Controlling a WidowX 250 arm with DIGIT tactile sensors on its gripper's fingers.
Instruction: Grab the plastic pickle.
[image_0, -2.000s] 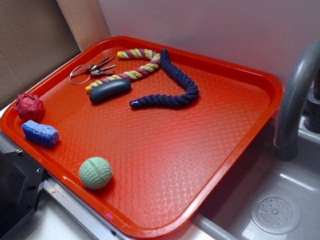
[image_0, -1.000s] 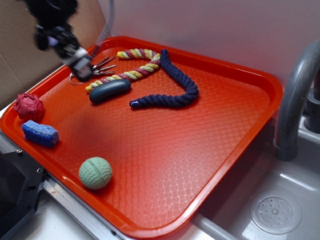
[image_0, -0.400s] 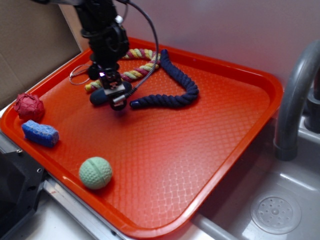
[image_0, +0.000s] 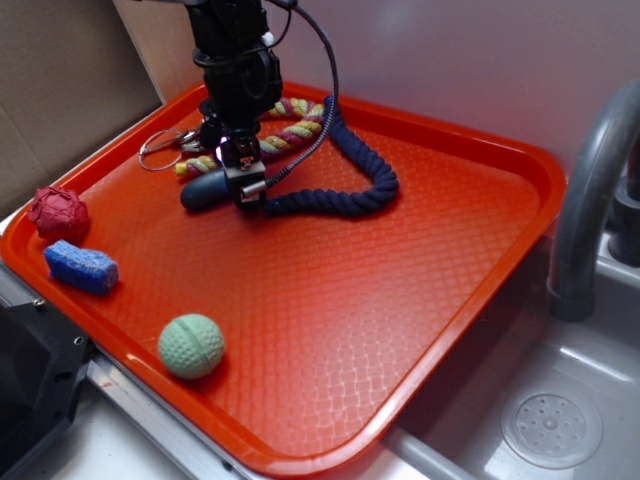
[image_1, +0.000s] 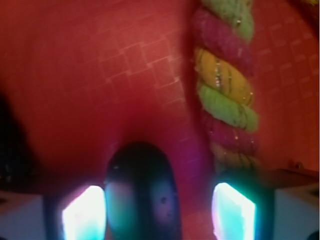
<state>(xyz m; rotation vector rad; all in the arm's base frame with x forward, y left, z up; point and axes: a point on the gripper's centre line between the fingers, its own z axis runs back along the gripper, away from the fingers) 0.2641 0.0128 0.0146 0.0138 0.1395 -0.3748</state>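
Plastic pickle (image_0: 205, 187): dark grey-green capsule, lying flat on the far left part of the red tray (image_0: 450, 250), its right end hidden under the arm in the exterior view. In the wrist view the pickle (image_1: 142, 192) sits between the two lit fingers (image_1: 82, 217), closer to the left one, a gap showing only on the right side. Gripper (image_0: 243, 182): lowered over the pickle, jaws spread apart and straddling it, not closed on it. Multicoloured braided rope (image_0: 290, 125): just behind the pickle, running along its far side. Navy rope (image_0: 355, 175): curved, to the right, one end near the gripper. Keys (image_0: 170, 143): far left corner of tray. Red ball (image_0: 57, 213) and blue block (image_0: 80, 266): left edge, near each other. Green ball (image_0: 190, 345): near edge, well apart from the pickle.
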